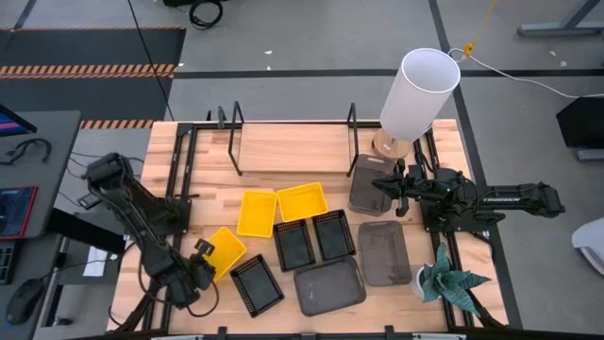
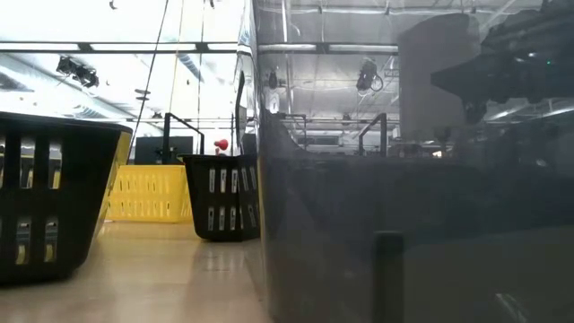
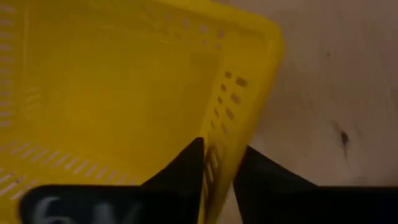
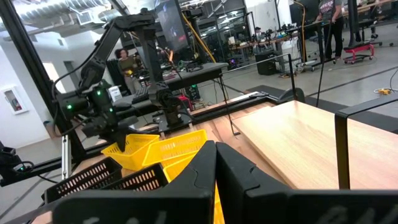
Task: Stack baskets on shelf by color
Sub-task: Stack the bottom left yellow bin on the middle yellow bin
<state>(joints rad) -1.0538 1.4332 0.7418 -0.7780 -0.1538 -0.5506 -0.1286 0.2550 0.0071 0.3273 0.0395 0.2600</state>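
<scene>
Altogether three yellow baskets [image 1: 256, 213], one in left gripper's [image 1: 202, 255] jaws; right gripper [image 1: 394, 193] clenched, empty.

Overhead looks straight down, low camera level at tabletop, wrist cameras close.

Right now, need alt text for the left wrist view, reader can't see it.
The left gripper is closed on the perforated side wall of a bright yellow plastic basket, one finger inside the wall and one outside. The basket fills most of the view, with the light wooden tabletop beside it.
</scene>
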